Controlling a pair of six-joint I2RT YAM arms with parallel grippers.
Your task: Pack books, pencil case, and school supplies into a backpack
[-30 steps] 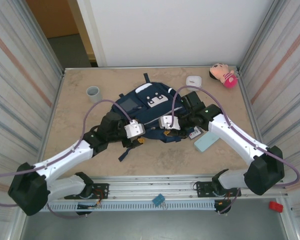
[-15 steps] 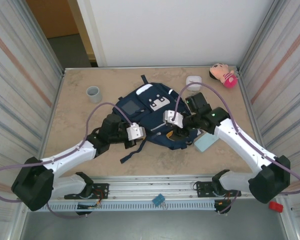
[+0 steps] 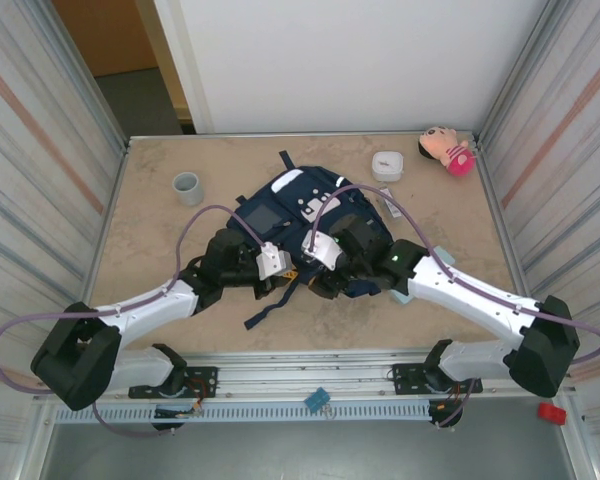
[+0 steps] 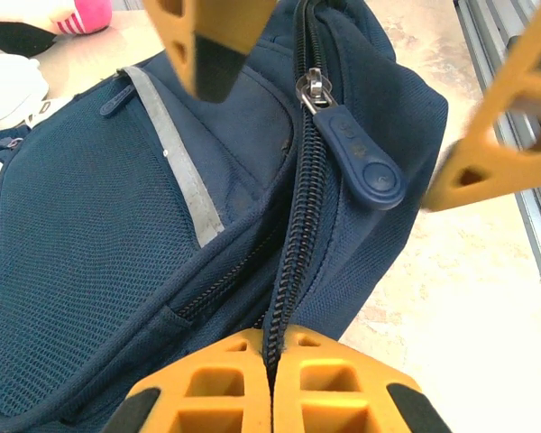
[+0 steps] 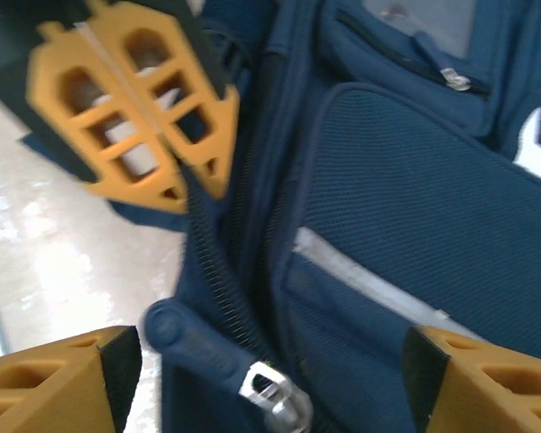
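Beige marbled table (image 3: 145, 240) had the navy backpack (image 3: 290, 205) lying on it, roughly mid-table. Grey cup (image 3: 186, 187) sat off its left side, with white box (image 3: 387, 165) and pink plush toy (image 3: 447, 150) past its far-right corner.

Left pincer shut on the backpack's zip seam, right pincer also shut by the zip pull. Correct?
No: the right pincer is open, its jaws wide apart either side of the zip pull, per the right wrist view. The left pincer is shut on the backpack at its zip seam.
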